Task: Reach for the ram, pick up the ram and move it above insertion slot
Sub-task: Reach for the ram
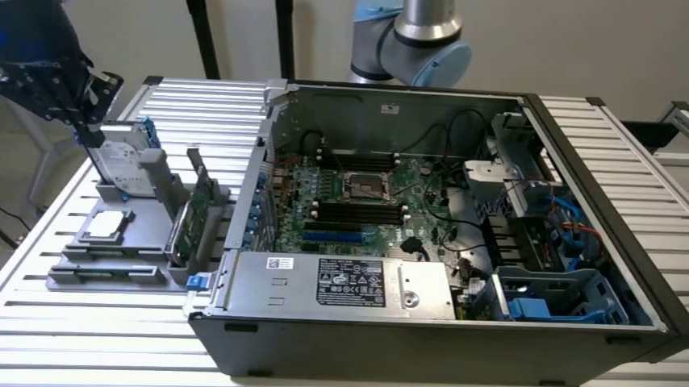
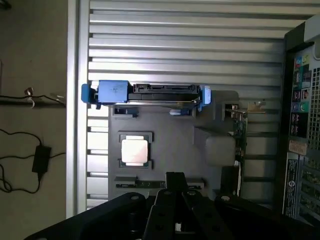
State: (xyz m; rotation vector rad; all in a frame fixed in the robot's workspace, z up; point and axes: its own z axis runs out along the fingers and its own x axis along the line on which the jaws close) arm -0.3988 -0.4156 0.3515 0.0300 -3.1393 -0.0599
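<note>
The ram (image 2: 142,184) is a thin strip standing on edge in the front slot of the grey holder (image 2: 170,145); in the exterior view the ram (image 1: 108,275) lies at the holder's (image 1: 81,254) near end. My gripper (image 1: 87,135) hangs high at the exterior view's left, over the hard drive (image 1: 121,165), with its fingers together and nothing in them. In the wrist view the gripper (image 2: 175,176) overlaps the ram slot's middle. The black memory slots (image 1: 356,211) sit on the motherboard inside the open computer case (image 1: 431,322).
The holder also carries a silver processor (image 2: 134,151), the hard drive (image 2: 150,94) with blue tabs, and a broader green expansion card (image 1: 189,218). The case wall (image 1: 253,185) stands right beside the holder. A ribbed metal table (image 1: 97,339) lies underneath.
</note>
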